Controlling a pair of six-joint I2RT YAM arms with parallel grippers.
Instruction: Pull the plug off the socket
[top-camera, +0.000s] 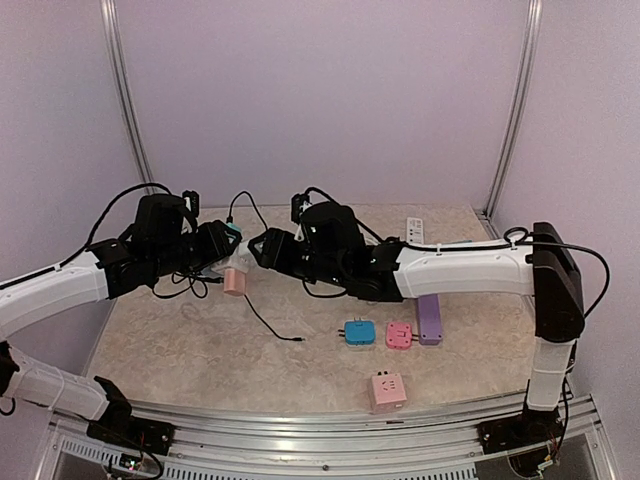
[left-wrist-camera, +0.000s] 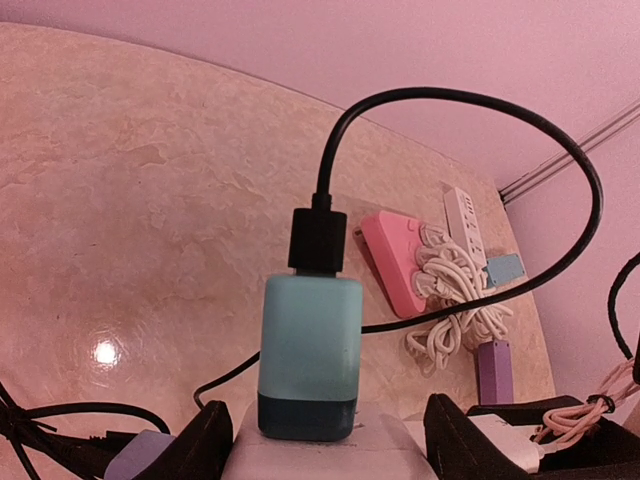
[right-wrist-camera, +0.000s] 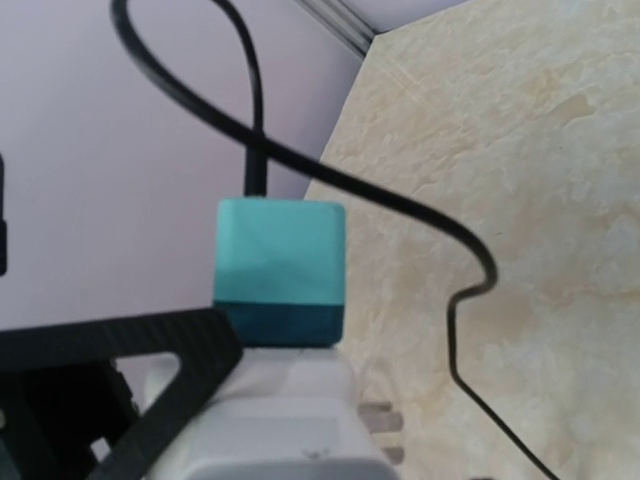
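Teal plug (left-wrist-camera: 308, 350) seated in white socket (left-wrist-camera: 320, 452); left fingers (left-wrist-camera: 198, 446) clamp socket; right fingers (top-camera: 262, 246) unclear.

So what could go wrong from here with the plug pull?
1. The teal rectangular plug sits fully seated in the white plastic socket block, which the left gripper holds. If that hold is weak, the block could slip out with the plug.
2. The thin black cable loops wide and could snag on an arm.

A teal plug (right-wrist-camera: 281, 270) stands seated in a white socket block (right-wrist-camera: 270, 420) at 6 o'clock. A black gripper finger (right-wrist-camera: 120, 360) touches the block from 8 o'clock. The plug's black cable (right-wrist-camera: 400, 205) rises toward 12 o'clock, and a strand trails toward 5 o'clock over the beige table (right-wrist-camera: 540, 150).
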